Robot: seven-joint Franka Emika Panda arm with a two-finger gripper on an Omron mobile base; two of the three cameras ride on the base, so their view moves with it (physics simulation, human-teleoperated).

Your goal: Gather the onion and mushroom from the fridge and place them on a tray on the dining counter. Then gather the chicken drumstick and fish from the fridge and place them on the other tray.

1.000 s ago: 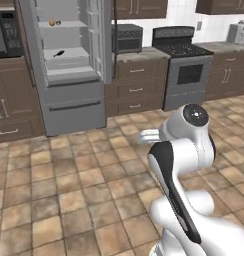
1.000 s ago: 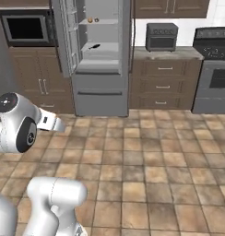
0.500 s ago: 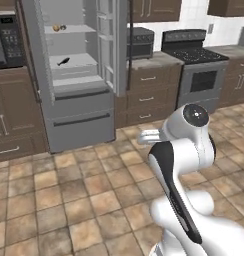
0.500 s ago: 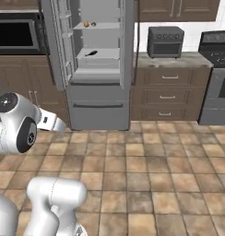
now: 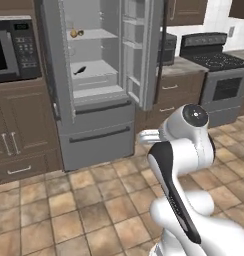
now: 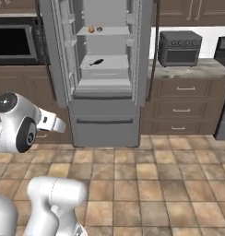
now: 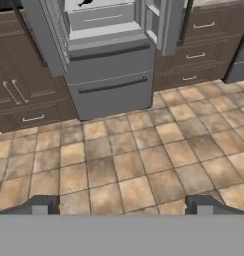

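Above the brown tiled floor (image 7: 129, 170), short of the fridge (image 6: 105, 115), the gripper (image 7: 121, 205) hung with its jaws spread wide and nothing between them; in the hand view its two dark fingertips (image 7: 40, 204) stood far apart over bare tiles. It was well apart from the fridge and touched nothing.

Ahead, the fridge stood with both upper doors swung open and its two grey bottom drawers shut. On the upper shelf (image 6: 103, 31), toward its left end, sat two small items side by side: a round orange-brown onion (image 6: 91, 29) and, just to its right, a smaller darker piece (image 6: 100, 29) too small to identify. On the shelf below lay a slim dark elongated item (image 6: 96, 61), probably the fish, near the shelf's middle; its long axis ran slantwise, the right end raised toward the back of the shelf and the left end toward the front edge.

A black microwave (image 6: 15, 42) sat in the dark wood cabinets left of the fridge. To the right, a toaster oven (image 6: 180, 48) stood on the stone counter (image 6: 197, 71) over drawers, with a stove (image 5: 219, 75) farther right.
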